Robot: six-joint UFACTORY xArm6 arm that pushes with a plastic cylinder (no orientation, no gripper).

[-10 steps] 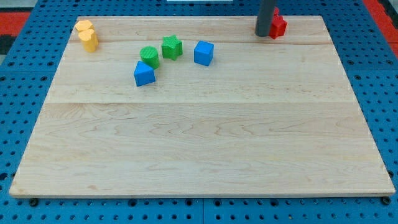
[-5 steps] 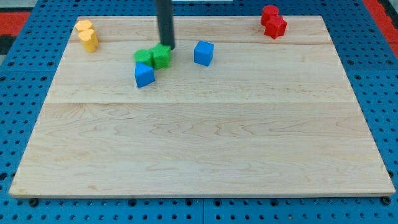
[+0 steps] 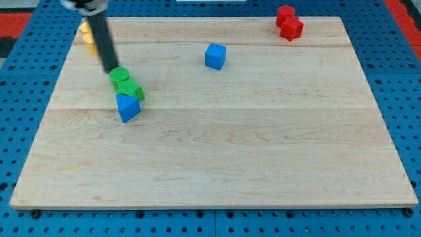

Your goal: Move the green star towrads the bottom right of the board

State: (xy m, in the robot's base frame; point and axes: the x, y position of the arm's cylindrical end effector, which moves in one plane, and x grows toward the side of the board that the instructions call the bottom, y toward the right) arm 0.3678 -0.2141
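My tip (image 3: 110, 70) is at the board's upper left, touching the upper-left side of a round green block (image 3: 119, 76). The green star (image 3: 133, 89) sits just below and to the right of that block, pressed against it. A blue block (image 3: 128, 107) with a slanted top touches the star's lower side. The three form a tight line running down and right from my tip. The rod leans up toward the view's top left.
A blue cube (image 3: 215, 56) stands alone at the upper middle. Two red blocks (image 3: 289, 24) sit at the top right corner. Two yellow blocks (image 3: 88, 37) at the top left corner are partly hidden behind the rod. The wooden board (image 3: 230, 145) lies on a blue pegboard.
My tip swept from the top right across to the upper left. It pushed the green star, the round green block and the slanted blue block left and down together.
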